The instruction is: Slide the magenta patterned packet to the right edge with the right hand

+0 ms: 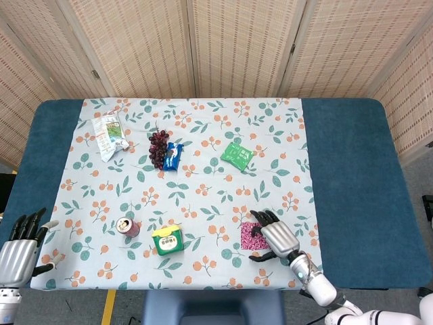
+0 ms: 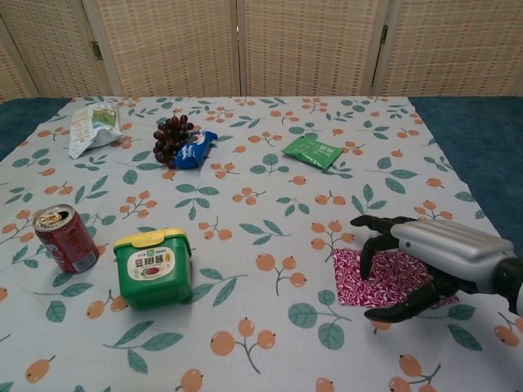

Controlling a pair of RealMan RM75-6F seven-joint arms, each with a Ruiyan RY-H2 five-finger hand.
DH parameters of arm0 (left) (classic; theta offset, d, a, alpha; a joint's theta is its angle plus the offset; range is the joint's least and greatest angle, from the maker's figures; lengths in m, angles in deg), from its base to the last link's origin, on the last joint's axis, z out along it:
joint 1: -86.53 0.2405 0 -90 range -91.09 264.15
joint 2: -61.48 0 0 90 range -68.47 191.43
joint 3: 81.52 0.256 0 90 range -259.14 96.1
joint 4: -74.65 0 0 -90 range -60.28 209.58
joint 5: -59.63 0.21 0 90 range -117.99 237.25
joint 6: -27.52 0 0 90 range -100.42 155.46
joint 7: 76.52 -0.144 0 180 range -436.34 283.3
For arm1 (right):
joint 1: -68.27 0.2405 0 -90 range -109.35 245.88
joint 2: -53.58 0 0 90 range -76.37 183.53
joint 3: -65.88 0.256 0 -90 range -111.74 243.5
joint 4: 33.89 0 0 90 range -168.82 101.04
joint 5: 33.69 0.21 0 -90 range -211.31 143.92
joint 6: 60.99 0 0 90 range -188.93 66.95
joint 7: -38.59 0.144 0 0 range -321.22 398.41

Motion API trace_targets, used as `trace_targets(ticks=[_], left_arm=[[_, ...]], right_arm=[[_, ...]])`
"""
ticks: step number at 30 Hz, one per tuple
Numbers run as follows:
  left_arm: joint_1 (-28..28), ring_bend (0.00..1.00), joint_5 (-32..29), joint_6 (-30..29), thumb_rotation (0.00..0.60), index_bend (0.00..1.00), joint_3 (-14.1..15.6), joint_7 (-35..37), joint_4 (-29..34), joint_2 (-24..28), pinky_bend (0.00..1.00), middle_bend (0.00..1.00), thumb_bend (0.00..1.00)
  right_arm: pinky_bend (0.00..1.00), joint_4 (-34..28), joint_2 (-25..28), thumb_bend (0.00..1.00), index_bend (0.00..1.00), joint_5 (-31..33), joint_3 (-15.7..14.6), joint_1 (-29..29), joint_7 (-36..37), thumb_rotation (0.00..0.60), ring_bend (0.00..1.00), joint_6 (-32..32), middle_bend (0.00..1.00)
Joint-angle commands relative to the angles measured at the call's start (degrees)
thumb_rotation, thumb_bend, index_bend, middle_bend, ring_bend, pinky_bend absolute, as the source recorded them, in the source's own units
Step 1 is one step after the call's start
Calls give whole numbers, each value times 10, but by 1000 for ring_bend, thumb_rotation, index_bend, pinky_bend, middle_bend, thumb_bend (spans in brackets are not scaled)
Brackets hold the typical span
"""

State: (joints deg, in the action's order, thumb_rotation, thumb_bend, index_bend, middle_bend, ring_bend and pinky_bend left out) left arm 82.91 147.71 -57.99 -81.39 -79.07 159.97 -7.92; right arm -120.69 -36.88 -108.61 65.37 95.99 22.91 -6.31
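1 right hand (image 2: pixel 425 265) arches over the magenta patterned packet (image 2: pixel 369 279).

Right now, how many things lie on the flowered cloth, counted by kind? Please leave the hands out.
Packets: 4: white packet, blue packet, green packet, magenta patterned packet
Cans: 1: red can
Tubs: 1: green tub
Fruit: 1: grapes
Total: 7

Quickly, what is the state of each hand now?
Left hand: open, holding nothing.
Right hand: over the magenta patterned packet, fingers spread; contact cannot be told.
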Motion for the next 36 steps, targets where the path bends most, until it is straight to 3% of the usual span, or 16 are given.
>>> trace_targets(ticks=[1, 36], left_arm=[[0, 88, 0, -1, 600, 261, 0, -1, 1, 0, 0, 63, 239], [-1, 89, 6, 0, 600, 259, 3, 3, -2, -4, 0, 63, 239]], right_arm=[[0, 0, 5, 207, 381, 0, -2, -4, 1, 326, 0, 5, 38], [0, 1, 64, 207, 384, 9, -21, -62, 20, 328, 0, 55, 40]])
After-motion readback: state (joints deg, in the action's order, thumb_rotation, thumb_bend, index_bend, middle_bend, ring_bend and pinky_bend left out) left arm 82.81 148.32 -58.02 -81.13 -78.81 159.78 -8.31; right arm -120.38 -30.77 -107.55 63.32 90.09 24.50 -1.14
